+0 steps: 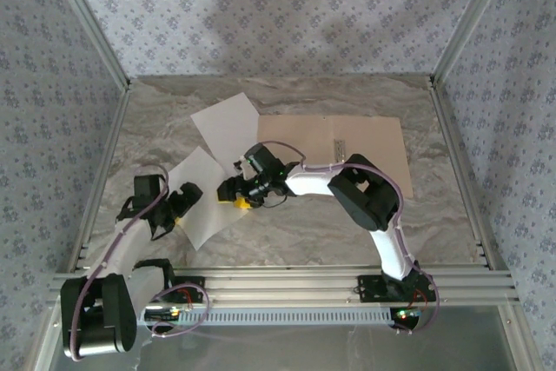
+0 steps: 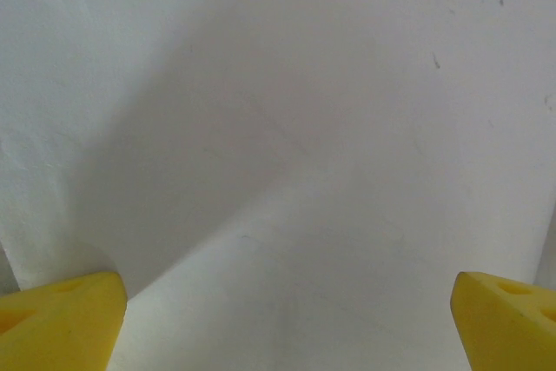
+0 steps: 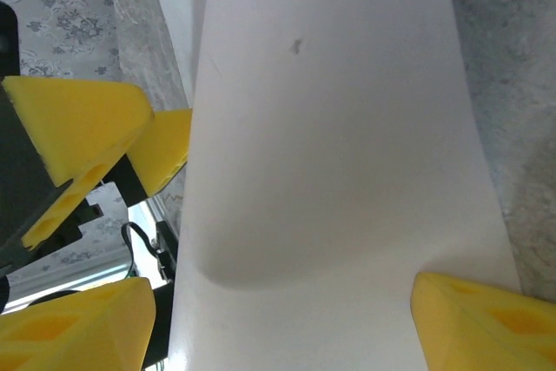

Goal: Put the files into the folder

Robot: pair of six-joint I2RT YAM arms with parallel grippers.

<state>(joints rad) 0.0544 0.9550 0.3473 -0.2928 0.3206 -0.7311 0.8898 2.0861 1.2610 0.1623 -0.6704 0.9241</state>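
A blank white paper sheet [image 1: 228,128] meets the left edge of the open tan cardboard folder [image 1: 365,149]. A second, slightly bowed white sheet [image 1: 211,220] lies nearer on the marbled table [image 1: 295,232]. It sits between the left gripper [image 1: 182,210] and right gripper [image 1: 236,199], both with yellow fingers spread, clasping nothing.

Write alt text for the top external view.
A white sheet lies on the table with the left gripper at its left edge and the right gripper at its right edge. A second white sheet lies farther back, at the left edge of the tan folder.
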